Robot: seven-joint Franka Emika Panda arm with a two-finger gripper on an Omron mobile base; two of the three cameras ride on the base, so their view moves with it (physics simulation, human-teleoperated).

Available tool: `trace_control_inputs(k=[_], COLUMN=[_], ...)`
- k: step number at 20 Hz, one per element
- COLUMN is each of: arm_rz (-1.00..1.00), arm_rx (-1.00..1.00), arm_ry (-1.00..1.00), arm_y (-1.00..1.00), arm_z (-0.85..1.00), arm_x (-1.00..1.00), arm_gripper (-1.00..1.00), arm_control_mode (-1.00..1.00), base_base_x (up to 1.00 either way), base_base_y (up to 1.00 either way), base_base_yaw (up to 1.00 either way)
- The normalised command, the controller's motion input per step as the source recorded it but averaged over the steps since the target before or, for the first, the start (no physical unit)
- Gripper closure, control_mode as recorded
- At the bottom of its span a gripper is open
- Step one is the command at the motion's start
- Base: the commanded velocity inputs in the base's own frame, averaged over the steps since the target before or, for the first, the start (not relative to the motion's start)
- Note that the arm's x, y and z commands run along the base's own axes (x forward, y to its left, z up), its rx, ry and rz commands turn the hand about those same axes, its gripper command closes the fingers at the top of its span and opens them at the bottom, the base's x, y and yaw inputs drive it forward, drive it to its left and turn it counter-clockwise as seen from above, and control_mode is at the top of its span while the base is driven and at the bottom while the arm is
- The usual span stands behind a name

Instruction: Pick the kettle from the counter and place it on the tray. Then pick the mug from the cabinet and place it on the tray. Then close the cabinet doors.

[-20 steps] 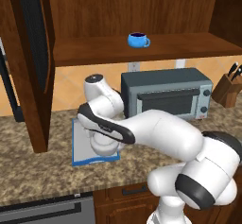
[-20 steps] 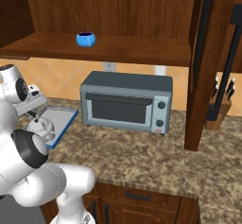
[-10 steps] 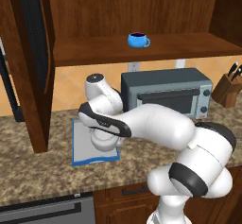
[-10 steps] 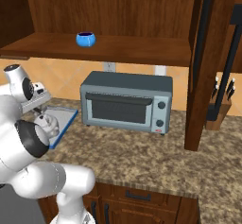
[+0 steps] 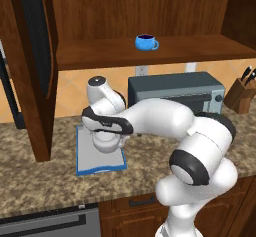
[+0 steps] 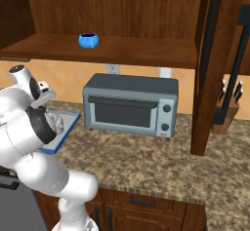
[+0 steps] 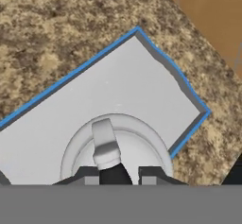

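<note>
As you look from the left base view, the glossy white arm curls down over the tray (image 5: 85, 156), a flat grey rectangle with a thin raised blue rim lying on the speckled brown-beige granite counter (image 5: 45, 181). Its rounded wrist hides most of what it holds over the tray. Above, the small bright blue mug (image 5: 146, 42) with its dark inside stands on the smooth reddish-brown shelf of the cabinet (image 5: 150, 56), and a tall dark-wood cabinet door (image 5: 30, 66) stands swung open at the left. A boxy grey toaster oven (image 5: 175, 91) sits behind the arm, with a wooden knife block (image 5: 241, 93) at the far right. From the right base view you see the same mug (image 6: 88, 40) on the shelf, the toaster oven (image 6: 131, 105) with its glass door and round knobs, the other open cabinet door (image 6: 215, 64) to the right, and a corner of the blue-rimmed tray (image 6: 63, 130) just beside the arm. In the hand view, the kettle (image 7: 116, 152) shows from above as a round, pale, matte dome held above the tray (image 7: 94, 90), near its lower part. The gripper (image 7: 116, 178) sits right over it, the dark fingertips (image 7: 87, 173) set close on either side of the kettle's dark handle, closed on it.
</note>
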Motion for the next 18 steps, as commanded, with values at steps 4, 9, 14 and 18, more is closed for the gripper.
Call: trace_control_inputs(k=[4, 9, 14, 18], arm_rz=[0.00, 0.00, 0.00, 0.00], arm_rx=[0.00, 0.00, 0.00, 0.00], arm_ry=[-0.07, -0.02, 0.00, 0.00], arm_y=[0.30, 0.13, 0.07, 0.04], arm_z=[0.00, 0.00, -0.01, -0.07], arm_x=[0.40, 0.40, 0.39, 0.23], arm_gripper=[1.00, 1.00, 1.00, 1.00], arm_control_mode=[-1.00, -1.00, -1.00, -1.00], base_base_x=[0.00, 0.00, 0.00, 0.00], base_base_y=[0.00, 0.00, 0.00, 0.00], base_base_yaw=[0.00, 0.00, 0.00, 0.00])
